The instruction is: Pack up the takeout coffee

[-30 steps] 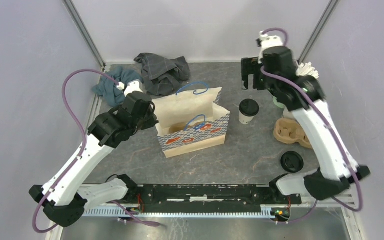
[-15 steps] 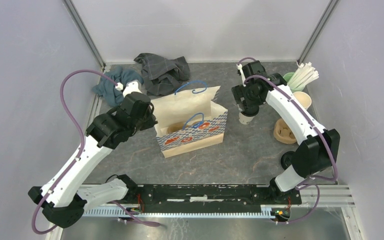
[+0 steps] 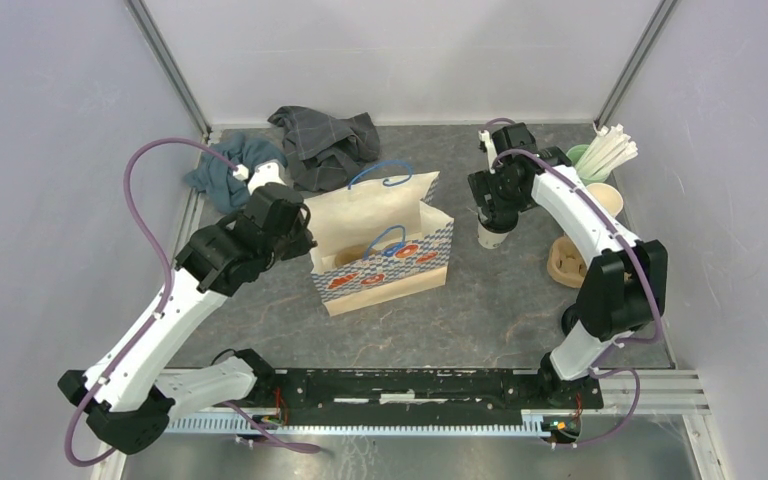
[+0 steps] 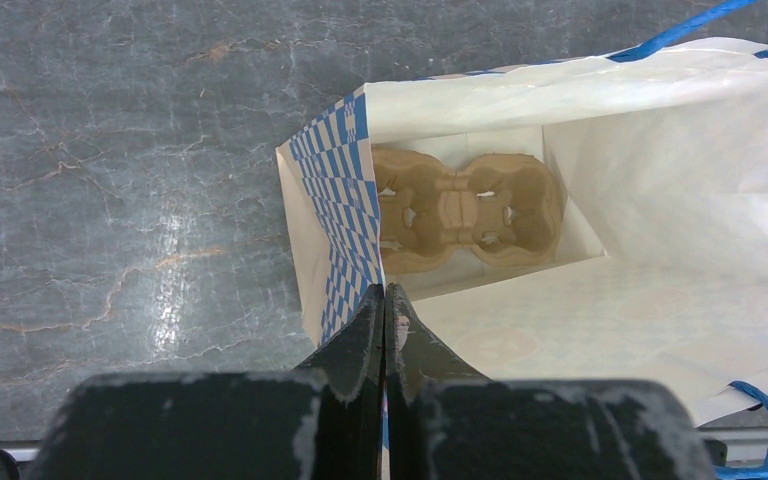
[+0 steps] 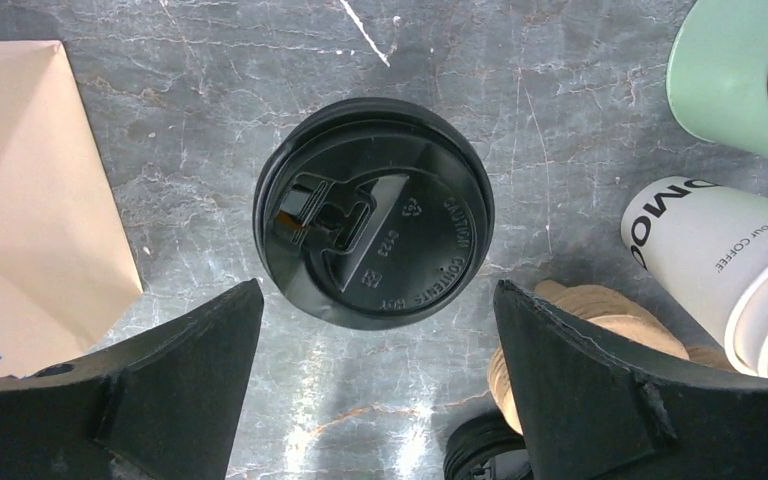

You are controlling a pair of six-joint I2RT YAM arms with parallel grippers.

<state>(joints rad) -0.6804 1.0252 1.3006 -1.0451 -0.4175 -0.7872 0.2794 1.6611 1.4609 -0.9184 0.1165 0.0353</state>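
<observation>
The takeout coffee (image 5: 373, 212), a cream cup with a round black lid, stands on the grey table right of the paper bag (image 3: 385, 250); in the top view only its lower body (image 3: 491, 236) shows under my right gripper (image 3: 497, 205). My right gripper (image 5: 378, 300) is open just above the cup, its fingers wide on either side of the lid and apart from it. My left gripper (image 4: 386, 300) is shut on the bag's left rim (image 4: 348, 230) and holds the bag open. A brown cup carrier (image 4: 465, 208) lies in the bag's bottom.
A mint-green cup of white straws (image 3: 600, 155), a stack of lidless cream cups (image 5: 735, 265), stacked brown carriers (image 3: 567, 262) and black lids (image 5: 482, 450) lie right of the coffee. Two crumpled cloths (image 3: 325, 145) lie at the back left. Walls enclose the table.
My right arm swung down from high at the back right and now hovers over the coffee cup with its fingers open. The left arm and the bag have not moved.
</observation>
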